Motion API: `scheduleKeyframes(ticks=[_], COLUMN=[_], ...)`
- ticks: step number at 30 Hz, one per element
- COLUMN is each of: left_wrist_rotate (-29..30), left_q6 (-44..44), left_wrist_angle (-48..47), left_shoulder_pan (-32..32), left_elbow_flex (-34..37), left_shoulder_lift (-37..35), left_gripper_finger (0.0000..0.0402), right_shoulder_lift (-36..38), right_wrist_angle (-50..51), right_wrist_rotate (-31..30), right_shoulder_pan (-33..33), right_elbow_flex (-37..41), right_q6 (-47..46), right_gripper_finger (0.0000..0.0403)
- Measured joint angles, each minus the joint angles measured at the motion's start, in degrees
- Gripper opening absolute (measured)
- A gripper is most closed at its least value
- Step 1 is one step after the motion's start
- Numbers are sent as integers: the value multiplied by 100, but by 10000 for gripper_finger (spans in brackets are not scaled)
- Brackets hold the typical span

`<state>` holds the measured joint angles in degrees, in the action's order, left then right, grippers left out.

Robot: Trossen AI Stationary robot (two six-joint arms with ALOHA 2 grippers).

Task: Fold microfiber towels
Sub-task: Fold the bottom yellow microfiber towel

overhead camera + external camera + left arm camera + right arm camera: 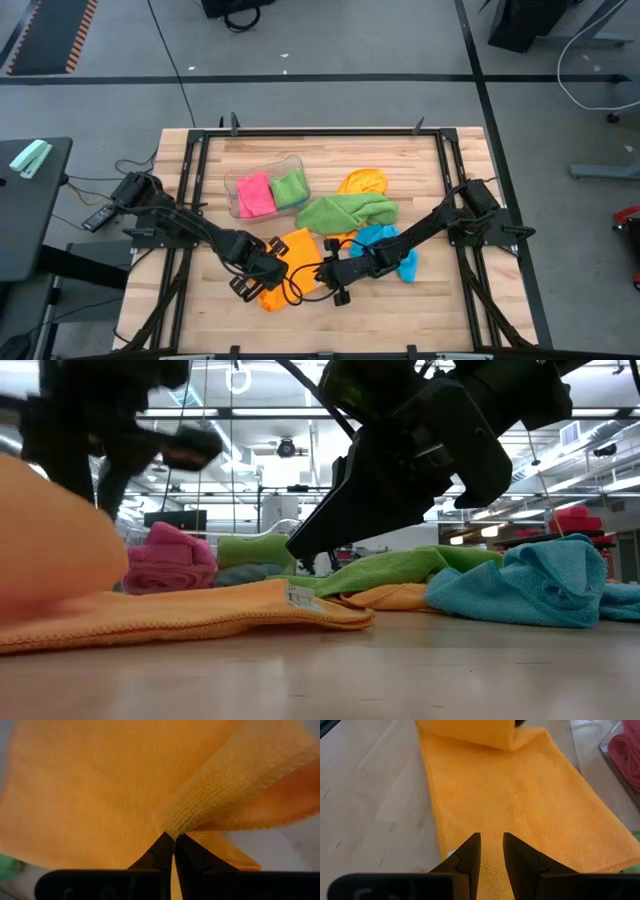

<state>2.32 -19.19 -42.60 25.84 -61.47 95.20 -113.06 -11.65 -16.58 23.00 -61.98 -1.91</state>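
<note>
The left gripper (174,840) pinches a lifted fold of the orange towel (292,262) between closed fingers. The right gripper (491,845) hovers over the same towel on the counter (440,310), fingers narrowly parted.

Both my arms are plain black, chunky jointed links with black cable looped alongside. Left end effector (173,845) ends in two dark wedge-shaped fingers off a flat black bar; right end effector (491,847) looks identical.

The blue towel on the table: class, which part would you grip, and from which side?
Grip a raised fold of the blue towel from above. It lies crumpled, not flat, so its ridges stand clear of the table for two fingers to pinch.
</note>
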Motion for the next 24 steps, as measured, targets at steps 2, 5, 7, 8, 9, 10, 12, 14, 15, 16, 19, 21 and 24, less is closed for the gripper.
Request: scheduleKeyframes(ticks=[2, 5, 7, 8, 9, 10, 12, 14, 15, 16, 19, 21, 24], left_wrist_rotate=[1, 4, 1, 3, 8, 22, 41, 47, 48, 48, 51, 49, 49], left_q6=[-193, -432, -562, -596, -636, -679, -707, -722, -741, -783, -914, -988, -1005], left_wrist_angle=[11, 32, 73, 85, 118, 161, 276, 305, 311, 329, 296, 377, 344], left_shoulder_pan=[-48, -117, -160, -183, -204, -227, -267, -300, -318, -325, -327, -325, -330], left_elbow_flex=[0, 2, 2, 2, 2, 2, 2, -16, -54, -95, -205, -244, -237], left_shoulder_lift=[212, 468, 575, 611, 620, 619, 616, 586, 575, 572, 572, 568, 600], left_gripper_finger=[19, 8, 7, 9, 14, 20, 30, 35, 35, 33, 22, 15, 11], right_shoulder_lift=[0, 0, 0, 0, 0, 0, 0, 0, 0, 0, 0, 0, 0], right_wrist_angle=[15, 17, 31, 32, 32, 33, 34, 34, 34, 32, 44, 72, 100], right_wrist_rotate=[-1, 0, -2, -2, -2, -2, -2, -4, -4, -4, -4, -4, -4], right_shoulder_pan=[-1, 0, 0, 0, 0, 0, -2, -2, -10, -19, -61, -81, -85], right_elbow_flex=[0, 0, 0, 0, 0, 0, 0, 0, 0, 0, 0, 0, 0], right_q6=[0, 0, 0, 0, 0, 4, 48, 88, 104, 111, 111, 111, 113], right_gripper_finger=[92, 92, 92, 92, 92, 92, 92, 92, 92, 92, 92, 92, 92])
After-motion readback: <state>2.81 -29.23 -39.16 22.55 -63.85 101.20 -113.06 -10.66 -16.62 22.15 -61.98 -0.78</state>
